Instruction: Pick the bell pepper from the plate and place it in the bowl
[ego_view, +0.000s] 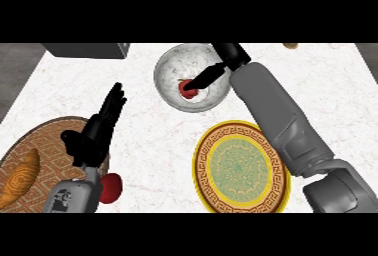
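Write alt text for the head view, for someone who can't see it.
The robot's right hand reaches into a white bowl, its fingers on a red bell pepper inside. Nearer, a yellow patterned plate sits bare on the pale counter. The left hand rests open at lower left, above a round brown board and another red object.

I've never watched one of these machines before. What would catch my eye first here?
Probably the long grey right arm stretching across the counter, its black right hand reaching into the white bowl at the top, where the red bell pepper sits. Below it lies a bright yellow patterned plate, bare. At lower left the left hand rests open, fingers up.
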